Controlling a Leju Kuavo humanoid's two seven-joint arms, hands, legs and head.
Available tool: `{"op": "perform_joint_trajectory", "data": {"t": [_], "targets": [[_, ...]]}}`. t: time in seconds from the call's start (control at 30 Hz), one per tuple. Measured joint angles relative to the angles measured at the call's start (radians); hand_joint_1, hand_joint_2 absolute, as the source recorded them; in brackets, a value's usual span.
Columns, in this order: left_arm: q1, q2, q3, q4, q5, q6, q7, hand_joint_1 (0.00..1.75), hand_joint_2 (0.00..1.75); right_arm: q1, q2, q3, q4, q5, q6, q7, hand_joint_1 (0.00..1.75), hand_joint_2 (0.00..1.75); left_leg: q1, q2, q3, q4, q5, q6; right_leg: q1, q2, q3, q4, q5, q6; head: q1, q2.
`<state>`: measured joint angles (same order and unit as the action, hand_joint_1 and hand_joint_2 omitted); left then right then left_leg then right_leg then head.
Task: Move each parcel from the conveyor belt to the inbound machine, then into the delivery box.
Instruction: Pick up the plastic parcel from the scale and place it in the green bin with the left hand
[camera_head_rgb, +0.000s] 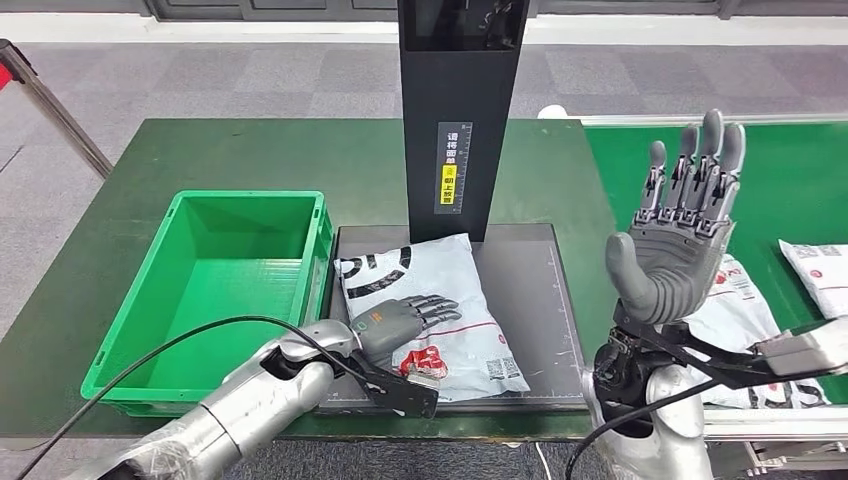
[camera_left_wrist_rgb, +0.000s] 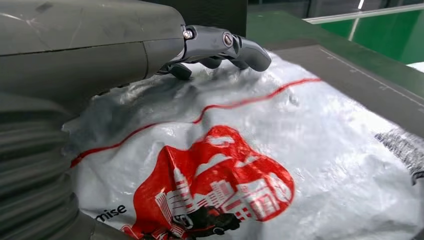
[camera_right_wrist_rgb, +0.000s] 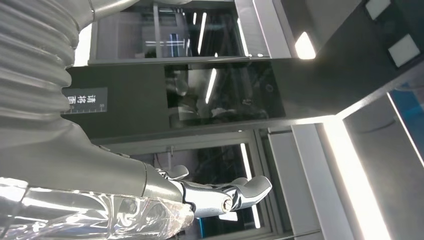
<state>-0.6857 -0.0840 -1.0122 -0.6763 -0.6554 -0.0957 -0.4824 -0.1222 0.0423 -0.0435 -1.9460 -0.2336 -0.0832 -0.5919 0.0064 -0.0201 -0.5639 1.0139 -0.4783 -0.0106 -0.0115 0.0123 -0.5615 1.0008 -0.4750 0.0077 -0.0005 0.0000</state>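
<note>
Head view shows 1 grey parcel (camera_head_rgb: 430, 310) lying on the inbound machine's dark platform (camera_head_rgb: 540, 300), the left hand (camera_head_rgb: 405, 318) resting flat on it without gripping, the green delivery box (camera_head_rgb: 215, 290) empty beside, more parcels (camera_head_rgb: 740, 310) waiting on the conveyor belt (camera_head_rgb: 790, 190), and the right hand (camera_head_rgb: 680, 240) raised open, holding nothing.
</note>
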Motion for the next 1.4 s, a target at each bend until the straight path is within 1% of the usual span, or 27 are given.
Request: {"op": "perform_joint_trajectory", "data": {"t": [0.13, 0.47, 0.67, 0.8, 0.97, 1.2, 1.4], "targets": [[0.0, -0.022, 0.001, 0.049, -0.011, 0.021, 0.003, 0.0, 1.75, -0.007, -0.002, 0.0, 0.008, 0.002, 0.005, 0.002, 0.0, 1.75, 0.0, 0.0, 0.0, 0.0, 0.0, 0.0, 0.0, 0.0, 0.0, 0.0, 0.0, 0.0, 0.0, 0.0], [-0.003, -0.049, 0.004, 0.101, -0.04, 0.059, 0.018, 0.0, 1.75, -0.01, -0.016, 0.0, 0.008, 0.022, 0.02, 0.01, 0.0, 1.75, 0.0, 0.0, 0.0, 0.0, 0.001, 0.0, 0.0, 0.0, 0.0, 0.0, 0.0, 0.0, 0.0, 0.0], [-0.012, -0.07, 0.01, 0.125, -0.057, 0.068, 0.028, 0.0, 1.75, -0.032, -0.021, 0.001, 0.006, 0.041, 0.03, 0.038, 0.0, 1.75, 0.0, -0.001, 0.0, 0.0, 0.001, 0.0, 0.0, -0.001, 0.0, 0.0, 0.001, 0.0, 0.0, 0.0], [-0.019, -0.091, 0.015, 0.139, -0.072, 0.072, 0.033, 1.75, 1.75, -0.046, -0.022, 0.001, 0.002, 0.053, 0.03, 0.055, 0.0, 1.75, 0.0, -0.001, 0.0, 0.0, 0.002, 0.0, 0.0, -0.001, 0.0, 0.0, 0.001, 0.0, 0.0, 0.0], [-0.03, -0.108, 0.023, 0.156, -0.078, 0.073, 0.036, 1.75, 1.75, -0.046, -0.033, 0.001, -0.002, 0.056, 0.035, 0.051, 0.0, 1.75, 0.0, -0.001, 0.0, 0.0, 0.002, 0.0, 0.0, -0.001, 0.0, 0.0, 0.001, 0.0, 0.0, 0.0], [-0.034, -0.125, 0.032, 0.161, -0.084, 0.088, 0.035, 1.75, 1.75, -0.025, -0.062, 0.001, -0.001, 0.045, 0.049, 0.032, 0.0, 1.75, 0.0, -0.002, 0.0, 0.0, 0.001, 0.0, 0.0, -0.002, 0.0, 0.0, 0.001, 0.0, 0.0, 0.0], [-0.033, -0.131, 0.034, 0.158, -0.096, 0.099, 0.031, 1.75, 1.75, 0.002, -0.084, 0.001, -0.009, 0.032, 0.05, 0.019, 0.0, 1.75, 0.0, -0.002, 0.0, 0.0, 0.002, 0.0, 0.0, -0.002, 0.0, 0.0, 0.001, 0.0, 0.0, 0.0]]}}
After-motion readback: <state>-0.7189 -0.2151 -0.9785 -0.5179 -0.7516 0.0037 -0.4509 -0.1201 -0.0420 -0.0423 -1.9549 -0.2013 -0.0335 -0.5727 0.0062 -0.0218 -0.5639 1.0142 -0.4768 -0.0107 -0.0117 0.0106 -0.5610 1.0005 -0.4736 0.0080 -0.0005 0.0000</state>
